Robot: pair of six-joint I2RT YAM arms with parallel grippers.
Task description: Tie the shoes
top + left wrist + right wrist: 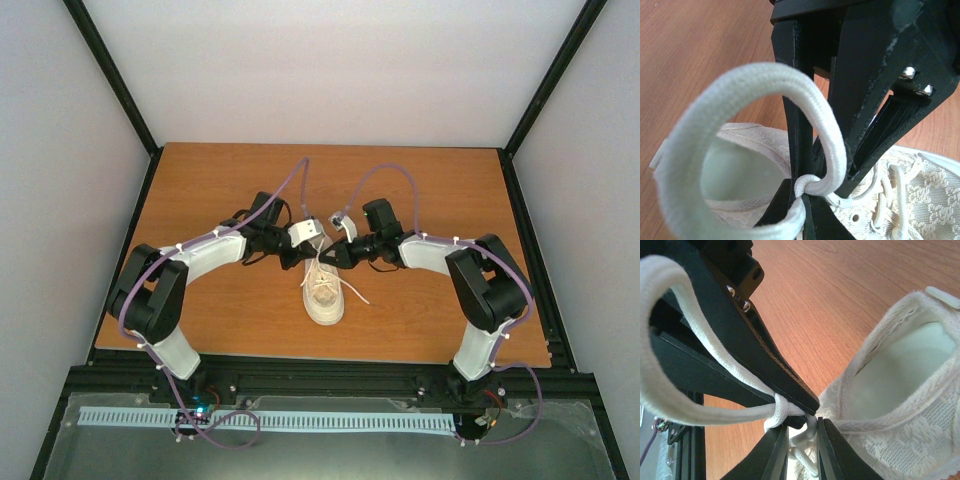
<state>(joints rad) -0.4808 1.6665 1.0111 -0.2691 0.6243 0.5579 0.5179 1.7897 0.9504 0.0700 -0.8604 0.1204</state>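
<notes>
The cream sneaker (pixel 324 290) lies mid-table with its toe toward me. Both grippers meet over its tongue. My left gripper (pixel 308 238) is shut on a white lace (pixel 807 186) at a small knot. From there a big loop (pixel 765 75) arcs back toward its camera. My right gripper (pixel 340 250) comes in from the right. Its jaws are nearly together, with a lace strand (pixel 810 429) between them beside the knot (pixel 780 410). A second lace loop (pixel 660 270) curls round the left gripper's fingers (pixel 765 355). The shoe's opening (pixel 900 370) is just beyond the fingertips.
A loose lace end (pixel 357 293) trails on the wooden table (pixel 220 190) to the right of the shoe. Black frame posts and white walls enclose the table. Purple cables loop above both arms.
</notes>
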